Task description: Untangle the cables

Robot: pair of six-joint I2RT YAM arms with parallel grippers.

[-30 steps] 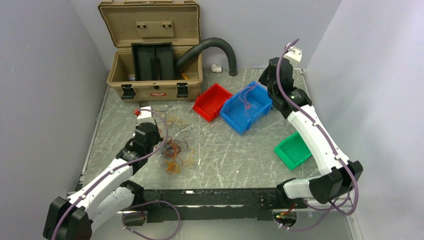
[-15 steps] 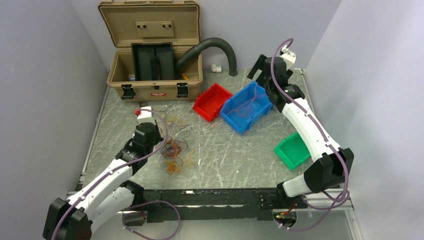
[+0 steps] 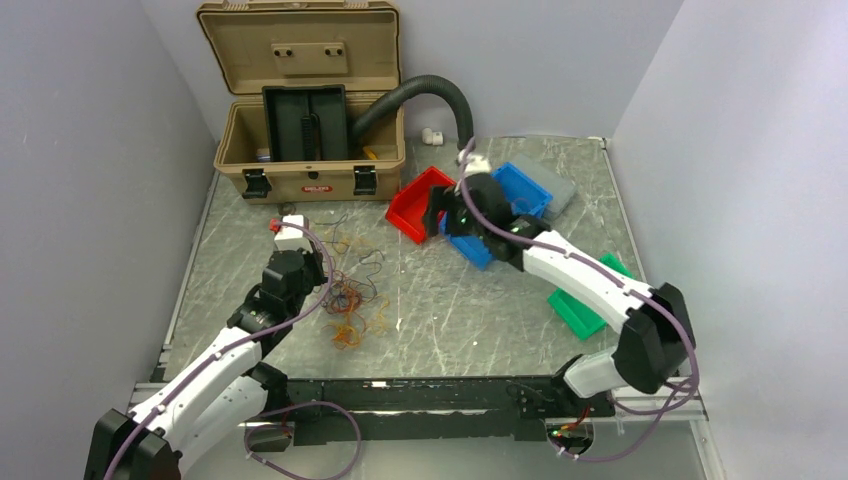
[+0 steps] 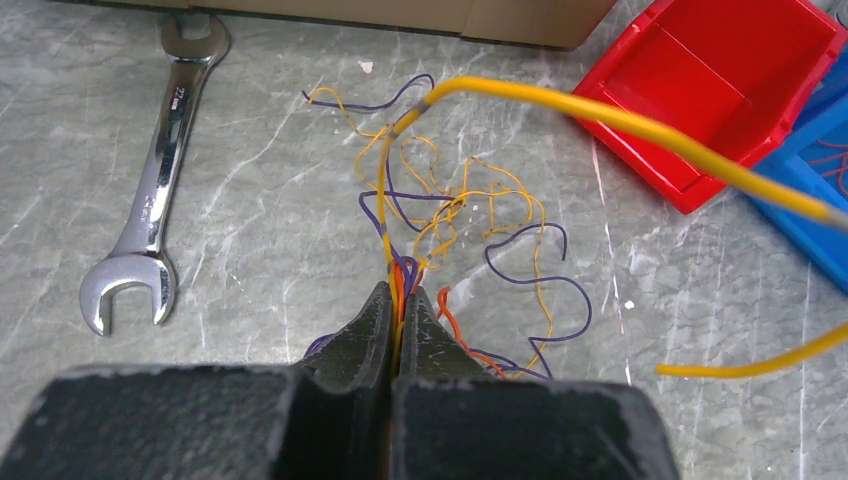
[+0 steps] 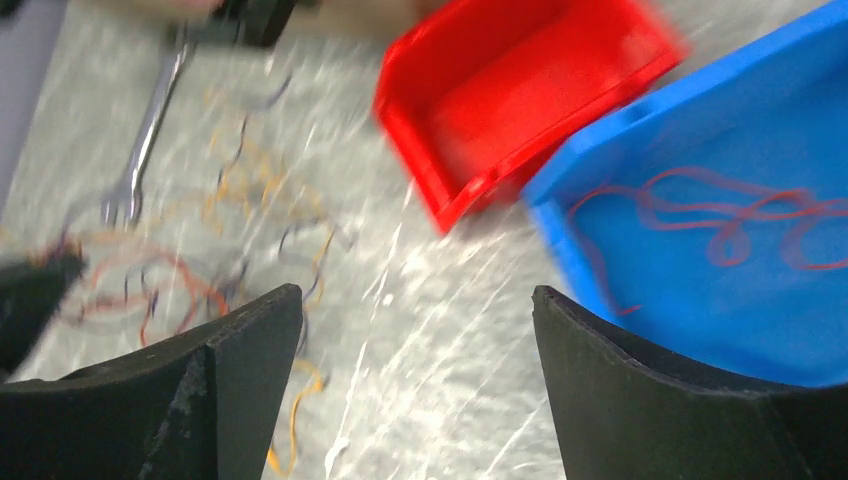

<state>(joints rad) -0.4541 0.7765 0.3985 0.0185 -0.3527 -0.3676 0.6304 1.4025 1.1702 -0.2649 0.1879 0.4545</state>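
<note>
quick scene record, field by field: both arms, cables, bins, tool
left gripper: jaws shut on a few strands of the cables
right gripper: jaws open, nothing between them
cables: loose yellow, orange and dark tangle on the table, one yellow strand lifted
red bin: no wire seen inside
blue bin: holds a red wire
wrench: flat on table, beside the tangle, apart from it
green bin: partly hidden by right arm
</note>
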